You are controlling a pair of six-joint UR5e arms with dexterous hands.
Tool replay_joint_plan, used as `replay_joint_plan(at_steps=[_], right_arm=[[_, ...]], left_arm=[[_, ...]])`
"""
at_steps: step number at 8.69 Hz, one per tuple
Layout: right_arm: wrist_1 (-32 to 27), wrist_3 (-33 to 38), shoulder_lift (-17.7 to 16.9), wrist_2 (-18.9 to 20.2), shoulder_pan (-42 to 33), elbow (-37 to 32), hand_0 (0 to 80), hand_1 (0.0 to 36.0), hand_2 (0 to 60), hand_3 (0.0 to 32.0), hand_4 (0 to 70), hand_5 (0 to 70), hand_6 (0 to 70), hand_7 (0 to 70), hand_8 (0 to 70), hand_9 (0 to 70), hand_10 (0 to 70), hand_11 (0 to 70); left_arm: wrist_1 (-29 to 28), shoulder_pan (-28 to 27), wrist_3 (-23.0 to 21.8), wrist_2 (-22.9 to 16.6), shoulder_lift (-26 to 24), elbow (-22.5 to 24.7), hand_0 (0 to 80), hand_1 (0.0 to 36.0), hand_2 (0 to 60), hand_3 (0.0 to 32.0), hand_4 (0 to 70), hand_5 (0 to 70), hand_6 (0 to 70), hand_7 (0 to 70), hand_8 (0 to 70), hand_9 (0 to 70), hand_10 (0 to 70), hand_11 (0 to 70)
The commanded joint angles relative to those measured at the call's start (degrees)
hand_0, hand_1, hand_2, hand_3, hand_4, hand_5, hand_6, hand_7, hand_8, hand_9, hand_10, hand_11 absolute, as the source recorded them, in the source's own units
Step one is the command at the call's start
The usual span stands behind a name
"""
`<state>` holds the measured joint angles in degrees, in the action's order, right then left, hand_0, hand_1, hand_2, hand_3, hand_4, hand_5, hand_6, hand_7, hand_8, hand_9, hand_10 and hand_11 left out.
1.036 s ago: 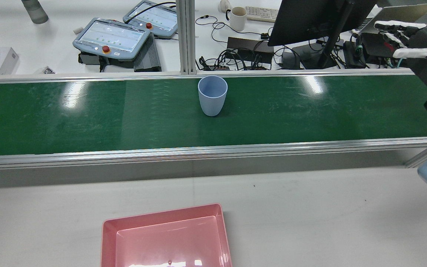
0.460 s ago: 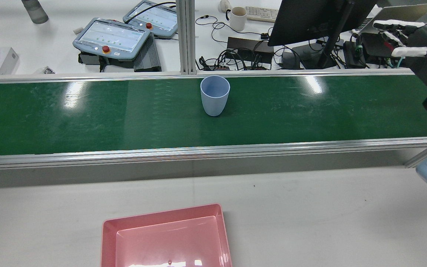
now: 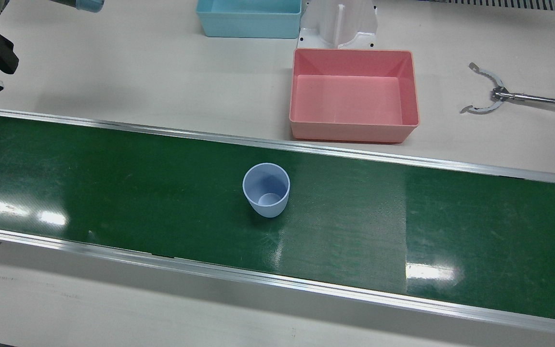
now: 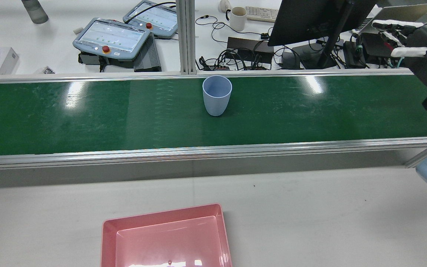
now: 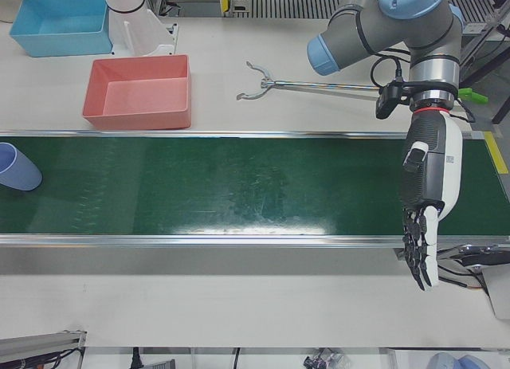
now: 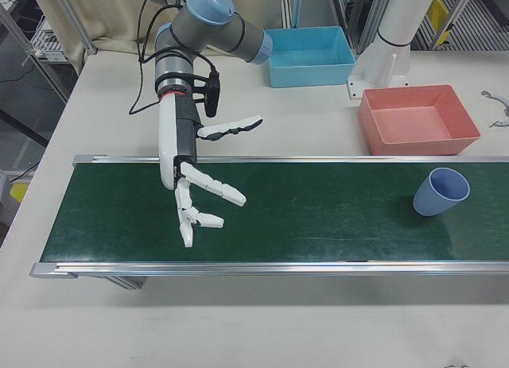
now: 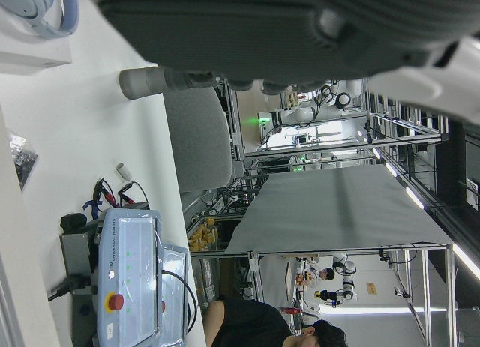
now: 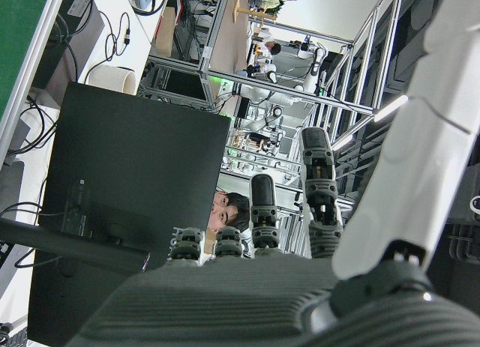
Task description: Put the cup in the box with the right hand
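Observation:
A pale blue cup (image 3: 266,189) stands upright on the green conveyor belt (image 3: 113,183), near its middle and toward the far rail in the rear view (image 4: 217,95). The cup (image 6: 440,191) is well to the side of my right hand (image 6: 195,189), which hovers open over the belt with fingers spread and nothing in it. That right hand (image 4: 410,37) shows at the rear view's right edge. The empty pink box (image 3: 352,131) sits on the table beside the belt (image 4: 104,241). My left hand (image 5: 426,202) hangs open over the belt's other end, fingers straight.
A blue box (image 3: 248,19) and a white pedestal (image 3: 337,24) stand behind the pink box. A metal reacher tool (image 3: 489,91) lies on the table. Teach pendants (image 4: 111,37), a monitor (image 4: 310,18) and cables sit beyond the belt's far rail.
The cup has drifted a little to the right along the belt in the rear view. My right hand has hardly moved at the right edge.

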<state>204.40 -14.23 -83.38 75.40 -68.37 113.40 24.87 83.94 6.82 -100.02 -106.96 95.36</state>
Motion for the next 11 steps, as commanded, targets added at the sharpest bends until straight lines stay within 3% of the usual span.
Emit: replay_joint_plan(at_steps=[1, 11], right_arm=[[0.03, 0.00, -0.03, 0.10, -0.01, -0.02, 53.5, 8.8, 0.0, 3.4, 27.5, 4.7, 7.3, 38.6, 2.0, 8.6, 4.2, 7.6], [0.03, 0.00, -0.03, 0.19, -0.10, -0.20, 53.4, 8.8, 0.0, 4.4, 26.7, 4.7, 7.1, 37.5, 1.8, 8.3, 4.2, 7.5]], left_arm=[[0.00, 0.00, 0.03, 0.00, 0.00, 0.00, 0.0, 0.0, 0.0, 0.0, 0.0, 0.0, 0.0, 0.0, 0.0, 0.0, 0.0, 0.0], [0.00, 0.00, 0.03, 0.00, 0.00, 0.00, 0.0, 0.0, 0.0, 0.0, 0.0, 0.0, 0.0, 0.0, 0.0, 0.0, 0.0, 0.0]])
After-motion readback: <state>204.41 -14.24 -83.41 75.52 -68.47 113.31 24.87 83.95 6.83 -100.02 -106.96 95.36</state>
